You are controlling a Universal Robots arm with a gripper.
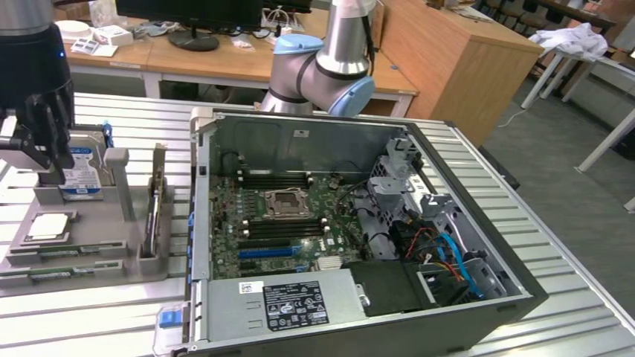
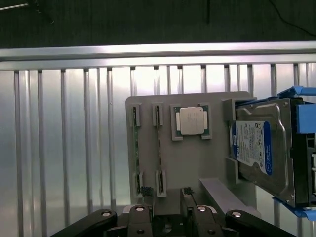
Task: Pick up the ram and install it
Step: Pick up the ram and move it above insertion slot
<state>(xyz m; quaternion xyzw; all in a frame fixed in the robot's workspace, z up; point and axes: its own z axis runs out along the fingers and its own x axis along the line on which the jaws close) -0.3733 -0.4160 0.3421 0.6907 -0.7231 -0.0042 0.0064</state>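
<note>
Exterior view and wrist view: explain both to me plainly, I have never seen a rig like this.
The machine is a robot arm reaching down beside an open computer case, which lies on a slatted metal table. The exterior view comes from a camera off the arm; the wrist view comes from a camera on its wrist, looking down past its jaws. Below them, a grey holder carries two ram sticks, a square processor and a hard drive. The jaws stand open and hold nothing.

A robotics lab: robot arm [image 1: 328,74], opened computer case [image 1: 397,335], wooden desks [image 1: 447,59].
</note>
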